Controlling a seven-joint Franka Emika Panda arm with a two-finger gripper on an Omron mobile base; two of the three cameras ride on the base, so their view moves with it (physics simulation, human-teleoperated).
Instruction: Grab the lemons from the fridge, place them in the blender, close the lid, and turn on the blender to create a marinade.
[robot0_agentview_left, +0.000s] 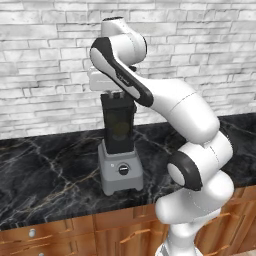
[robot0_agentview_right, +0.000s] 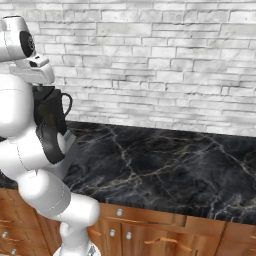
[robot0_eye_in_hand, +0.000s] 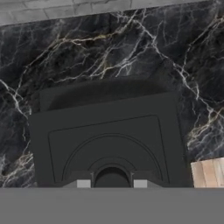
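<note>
Here the lid (robot0_eye_in_hand: 107, 144) is being held by the gripper (robot0_eye_in_hand: 109, 184) right over the top of the blender (robot0_agentview_left: 119, 150), its narrowed jaws pinching the small raised knob at the lid's centre, as the hand view is showing. The blender is standing on the dark marble counter (robot0_agentview_left: 45, 175), near its front edge and well clear of the brick wall, with its black knob (robot0_agentview_left: 123, 170) facing the wooden drawers below. A yellowish shape, probably a lemon (robot0_agentview_left: 120, 131), is being glimpsed through the smoky jar. The step in hand is judged to be the closing of the lid. For this to be done well, the lid's square outline should be kept aligned with the jar's rim and lowered straight and level, so that no corner is being caught on the edge; the grip is best released only once the lid is sitting flat all round.
</note>
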